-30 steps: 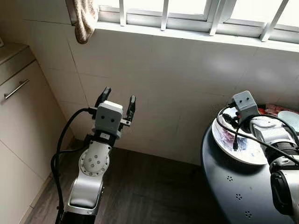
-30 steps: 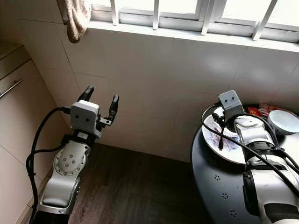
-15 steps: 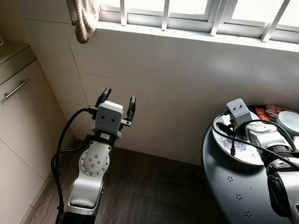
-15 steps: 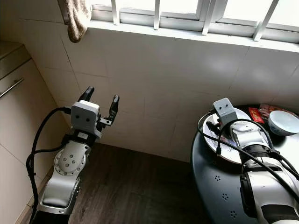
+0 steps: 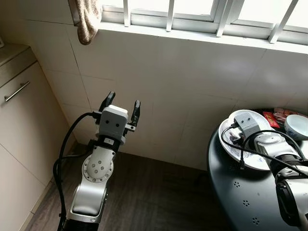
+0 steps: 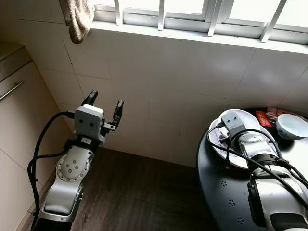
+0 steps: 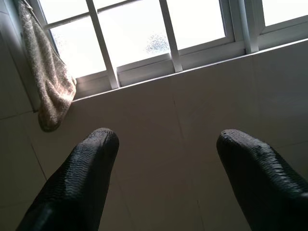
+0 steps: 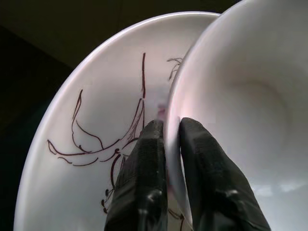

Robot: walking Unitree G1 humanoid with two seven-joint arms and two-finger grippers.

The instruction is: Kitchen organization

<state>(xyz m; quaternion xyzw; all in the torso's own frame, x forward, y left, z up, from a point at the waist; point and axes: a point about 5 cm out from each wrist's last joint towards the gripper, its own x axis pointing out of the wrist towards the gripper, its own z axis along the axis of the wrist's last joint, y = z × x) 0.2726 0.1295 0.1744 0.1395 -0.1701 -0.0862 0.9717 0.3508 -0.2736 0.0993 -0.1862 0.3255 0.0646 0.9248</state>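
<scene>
Right gripper (image 8: 168,139): it reaches over the round dark table (image 5: 240,202). Its two black fingers (image 8: 149,159) are pinched on the rim of a small white bowl (image 8: 240,96).
Bowl: it is white inside and sits just over the plate, touching the fingers.
Plate (image 8: 96,144): white with thin dark red lines drawn on it. It lies on the table, near the wall side.
Other bowl (image 6: 291,126): a pale bowl stands on the table past the plate, beside a red packet (image 6: 263,118).
Left gripper (image 5: 121,102): it is held up in the air in front of the tiled wall (image 5: 192,82). Its two fingers are wide apart and hold nothing.
Window (image 7: 144,38): bright, with white bars. A cloth (image 5: 88,19) hangs at its left end.
Cupboard (image 5: 19,120): stands on the left, with a metal handle.
</scene>
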